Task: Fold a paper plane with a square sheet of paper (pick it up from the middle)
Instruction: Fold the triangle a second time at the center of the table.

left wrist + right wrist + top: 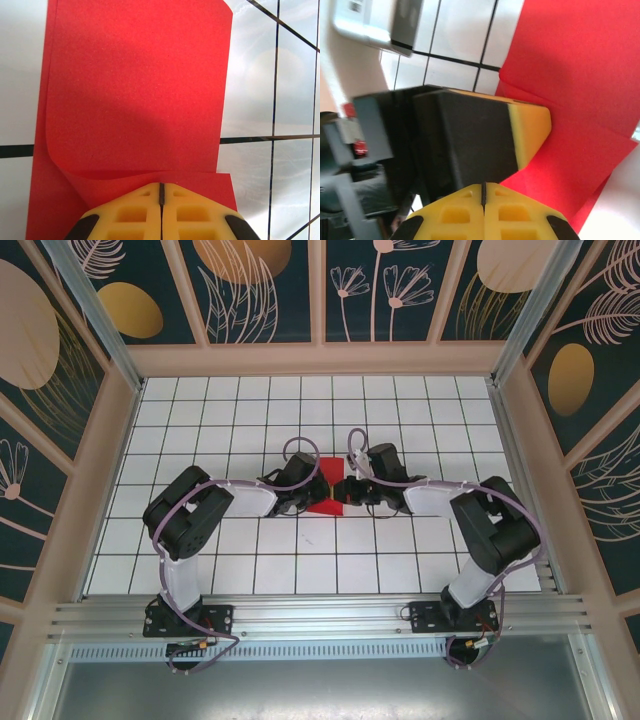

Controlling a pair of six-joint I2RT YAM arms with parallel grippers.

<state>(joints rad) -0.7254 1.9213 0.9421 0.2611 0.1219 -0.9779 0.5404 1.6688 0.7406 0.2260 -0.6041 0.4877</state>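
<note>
The square sheet of paper (pixel 325 500) is bright red and lies partly folded on the white tiled table between my two grippers. In the left wrist view its large upper layer (pixel 140 90) ends in a wavy near edge, with a lower layer (pixel 222 190) showing beneath. My left gripper (pixel 161 184) is shut, its yellow tips resting at that edge, and no paper shows between them. My right gripper (pixel 483 184) is shut too and sits close against the side of the left gripper's fingers (pixel 530 130), with the red paper (pixel 580 75) beyond. From above, the left gripper (pixel 312 484) and right gripper (pixel 349 488) meet over the sheet.
The tiled table (pixel 250 420) is fenced by wooden-framed patterned walls (pixel 60 390) at the left, back and right. An aluminium rail (pixel 320 615) with both arm bases runs along the near edge. Open tiles lie behind and to both sides of the paper.
</note>
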